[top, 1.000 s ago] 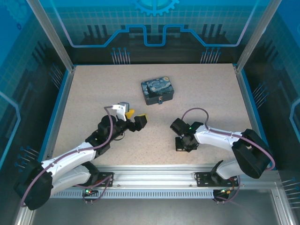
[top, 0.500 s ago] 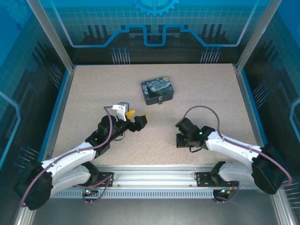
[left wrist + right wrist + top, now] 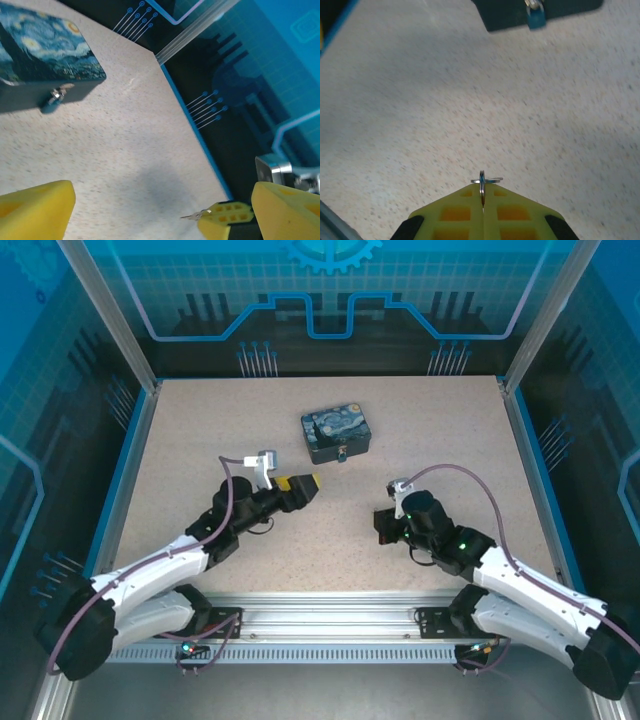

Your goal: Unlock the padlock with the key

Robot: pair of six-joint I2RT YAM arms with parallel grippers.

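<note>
The tiny blue padlock hangs on the front latch of the Starry-Night tin; it also shows as a speck, the padlock, and as the padlock. My right gripper is shut on the key, whose ring pokes out between the yellow fingertips, well short of the padlock. In the left wrist view the key sticks out of the right gripper's fingertips. My left gripper is open and holds nothing. From above, the left gripper and the right gripper sit in front of the tin.
A speckled beige table lies under everything, bounded by a blue rim and aluminium posts. Bare tabletop lies between the two grippers and the tin.
The right arm has swung its elbow out to the right and turned its gripper to face the tin. The left gripper has rolled and shifted slightly right.
</note>
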